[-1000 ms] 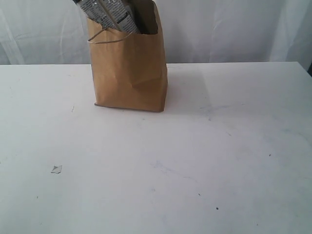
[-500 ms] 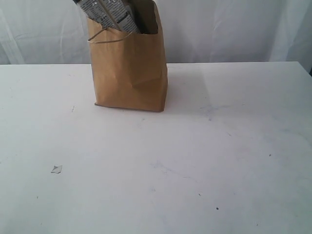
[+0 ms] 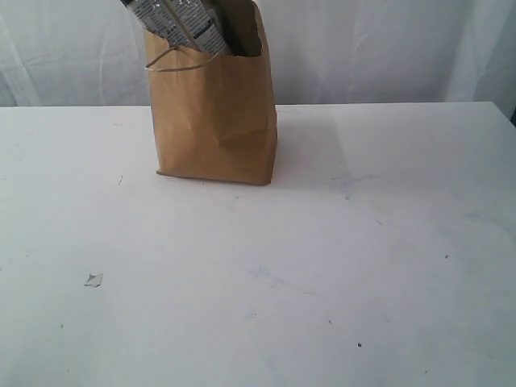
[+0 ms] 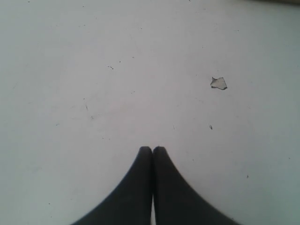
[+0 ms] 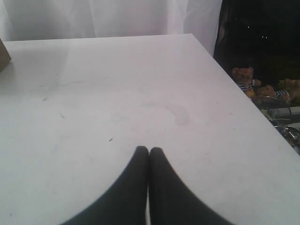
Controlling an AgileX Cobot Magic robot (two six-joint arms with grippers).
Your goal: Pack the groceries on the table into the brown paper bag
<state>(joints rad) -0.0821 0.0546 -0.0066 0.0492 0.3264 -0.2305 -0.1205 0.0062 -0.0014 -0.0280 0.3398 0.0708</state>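
My left gripper (image 4: 152, 149) hangs over the white table (image 4: 93, 70), its two dark fingers pressed tip to tip and gripping nothing. A small pale scrap (image 4: 218, 83) lies on the scuffed surface just beyond them. My right gripper (image 5: 149, 149) is closed the same way, fingertips touching, over a stretch of tabletop marked with faint smears and specks. Past that side's table edge, a few teddy bears (image 5: 243, 78) sit in a dark corner. Farther back, in the exterior view, the brown paper bag (image 3: 214, 121) stands upright toward the rear of the table, left of centre and well apart from both grippers. Its front is creased and a twisted cord handle (image 3: 173, 64) droops over the near rim. A long packet (image 3: 181, 22) with dark and pale print leans out of the bag's open mouth, tilted toward the left and cut off by the top of the view. A white curtain (image 3: 387, 48) hangs behind the table.
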